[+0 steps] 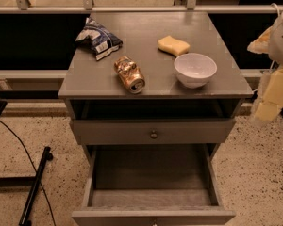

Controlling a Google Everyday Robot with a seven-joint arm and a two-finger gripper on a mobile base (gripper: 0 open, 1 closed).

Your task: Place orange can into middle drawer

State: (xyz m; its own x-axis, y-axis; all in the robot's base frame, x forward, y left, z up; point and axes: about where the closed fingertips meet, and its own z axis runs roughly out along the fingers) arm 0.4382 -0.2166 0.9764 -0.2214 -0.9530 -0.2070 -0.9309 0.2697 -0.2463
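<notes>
The orange can [129, 74] lies on its side on the grey cabinet top [146, 27], near the front edge and left of centre, its silver end facing front right. The middle drawer [151, 173] is pulled out below, showing its side walls, bare grey floor and front lip. My gripper [272, 98] is a pale blurred shape at the right edge, beside the cabinet's front right corner. It is well away from the can and well above the cabinet top.
A blue-and-white snack bag [98, 39] lies at the back left, a yellow sponge [173, 45] at the back right and a white bowl [195, 68] right of the can. A closed drawer front with a brass knob [153, 134] sits above the open drawer. A black stand and cable [35, 182] lie on the floor at left.
</notes>
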